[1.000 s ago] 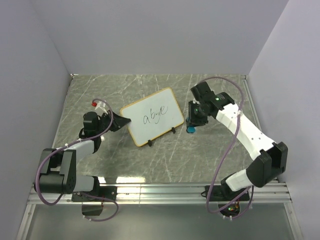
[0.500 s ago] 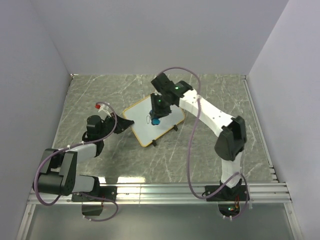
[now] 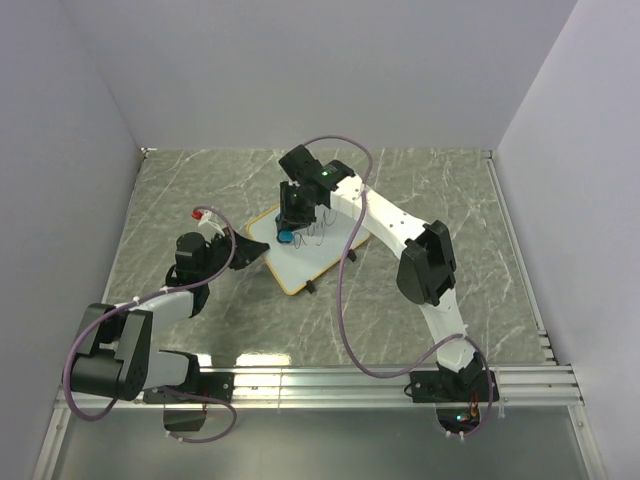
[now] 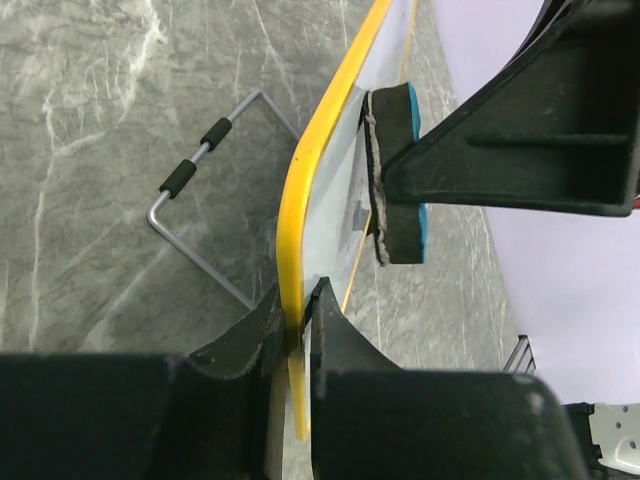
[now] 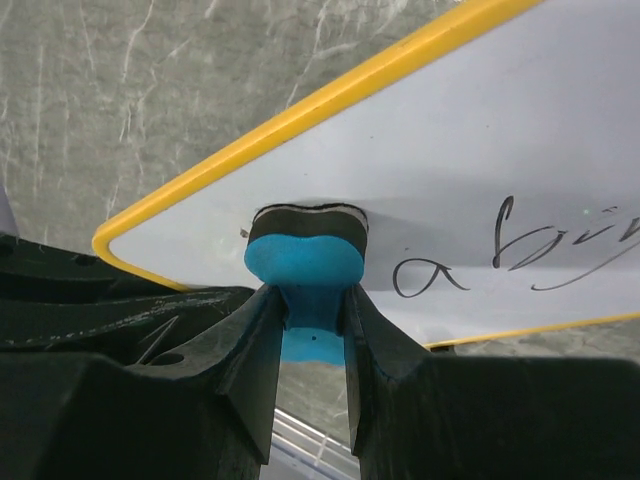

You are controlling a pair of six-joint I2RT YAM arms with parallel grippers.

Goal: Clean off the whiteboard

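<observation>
1. The marbled grey table [image 3: 470, 220] is carrying the whole scene.
2. The right arm [image 3: 385, 215] is stretching far across to the left, elbow raised near the table's middle and wrist bending down over the board.
3. The left arm [image 3: 160, 300] is lying low, reaching forward and to the right.
4. The whiteboard [image 3: 312, 262] is sitting left of the table's centre. It is leaning on its wire stand [image 4: 200, 205] with its face turned up toward the arms. Its long axis is running from near-left to far-right.
5. The left gripper [image 3: 252, 250] is pinching the board's yellow-tan frame [image 4: 300, 200] at the left end, jaws closed tight on the rim.
6. The right gripper [image 5: 312, 300] is squeezing the blue eraser block [image 5: 305, 262], pressing its dark felt against the white surface near the left end.
7. Half a second ago the eraser was resting mid-board, and a second ago it was beside the board's right edge.
8. Handwriting [image 5: 520, 250] is showing just right of the eraser.
</observation>
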